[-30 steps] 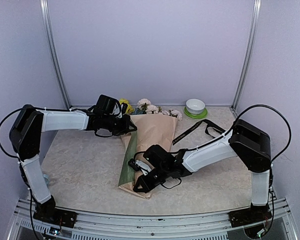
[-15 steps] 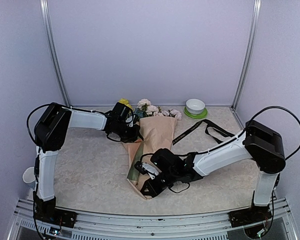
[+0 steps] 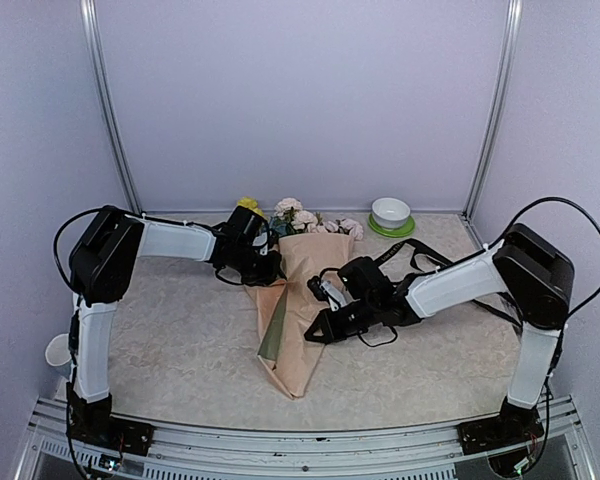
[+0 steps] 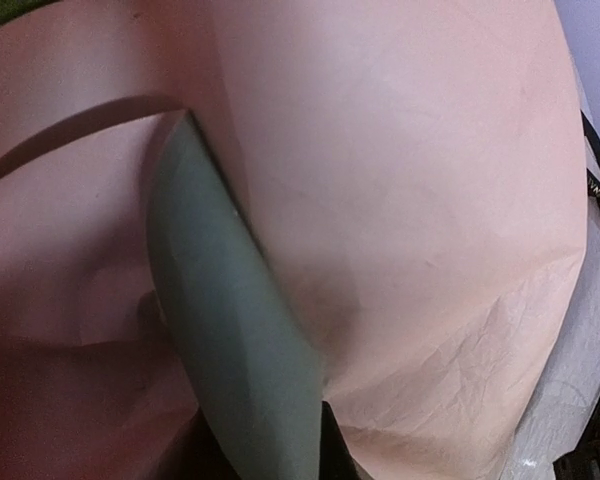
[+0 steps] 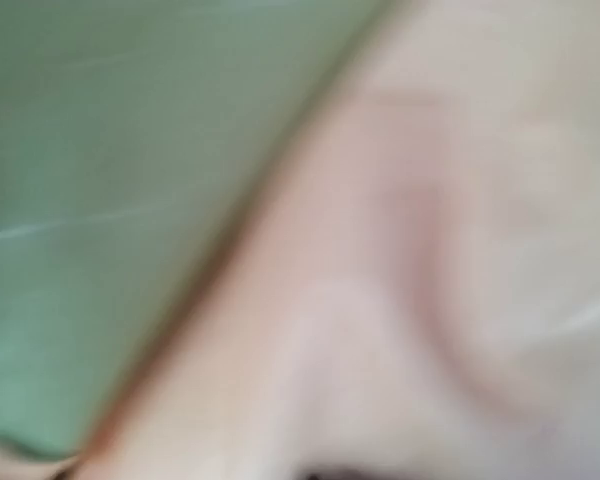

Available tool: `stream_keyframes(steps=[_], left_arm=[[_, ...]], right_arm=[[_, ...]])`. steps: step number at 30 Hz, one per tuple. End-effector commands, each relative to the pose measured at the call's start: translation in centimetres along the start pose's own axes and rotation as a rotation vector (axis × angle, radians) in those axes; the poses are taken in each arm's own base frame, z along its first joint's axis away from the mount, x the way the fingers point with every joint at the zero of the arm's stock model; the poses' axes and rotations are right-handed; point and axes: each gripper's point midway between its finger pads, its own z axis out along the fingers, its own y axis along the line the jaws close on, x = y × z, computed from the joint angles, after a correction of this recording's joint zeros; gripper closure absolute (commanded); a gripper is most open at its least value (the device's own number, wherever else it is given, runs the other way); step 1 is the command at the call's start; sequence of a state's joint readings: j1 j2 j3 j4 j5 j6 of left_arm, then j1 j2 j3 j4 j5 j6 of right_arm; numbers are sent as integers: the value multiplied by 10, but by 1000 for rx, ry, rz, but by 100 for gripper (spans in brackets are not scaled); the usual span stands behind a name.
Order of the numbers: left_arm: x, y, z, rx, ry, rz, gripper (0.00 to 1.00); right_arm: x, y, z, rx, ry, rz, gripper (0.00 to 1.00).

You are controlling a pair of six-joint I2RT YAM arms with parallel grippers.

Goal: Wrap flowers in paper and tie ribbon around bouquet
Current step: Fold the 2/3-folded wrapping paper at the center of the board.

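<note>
Bouquet point(image 3: 298, 290) of pink, blue and yellow flowers in a peach-tan paper cone lies mid-counter, blooms at the far end and tip pointing near, with a sage green strip point(image 3: 271, 338) along its left edge. We see the left fingers point(image 3: 268, 274) together at the cone's far left edge and the right fingers point(image 3: 318, 332) together against its right side. Whether either pinches paper we cannot tell. A narrow black ribbon point(image 3: 380, 262) lies on the speckled counter point(image 3: 170, 330) right of the cone.

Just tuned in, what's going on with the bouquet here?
The bouquet lies wrapped in its paper cone on the table. The left gripper is shut at the cone's flower end, the right gripper shut against its middle; whether either pinches paper is unclear. The ribbon lies beside it, untied.
</note>
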State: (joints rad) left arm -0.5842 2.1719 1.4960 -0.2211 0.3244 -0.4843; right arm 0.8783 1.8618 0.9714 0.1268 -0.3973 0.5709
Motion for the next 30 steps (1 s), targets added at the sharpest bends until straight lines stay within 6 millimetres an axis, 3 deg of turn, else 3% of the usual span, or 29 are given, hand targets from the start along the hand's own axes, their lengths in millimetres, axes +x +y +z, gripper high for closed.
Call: stream_keyframes(steps=[1, 8, 12, 20, 30], left_arm=[[-15, -20, -19, -19, -46, 51, 100], [-32, -89, -42, 16, -103, 182, 100], [-30, -113, -39, 54, -95, 213, 100], [-11, -95, 3, 58, 4, 160, 100], [6, -71, 38, 35, 86, 111, 100]], right_arm=[[14, -28, 23, 31, 87, 91, 99], [31, -38, 34, 25, 128, 147, 100], [33, -40, 35, 20, 126, 164, 100], [24, -30, 29, -16, 69, 173, 100], [-18, -11, -31, 44, -152, 128, 100]])
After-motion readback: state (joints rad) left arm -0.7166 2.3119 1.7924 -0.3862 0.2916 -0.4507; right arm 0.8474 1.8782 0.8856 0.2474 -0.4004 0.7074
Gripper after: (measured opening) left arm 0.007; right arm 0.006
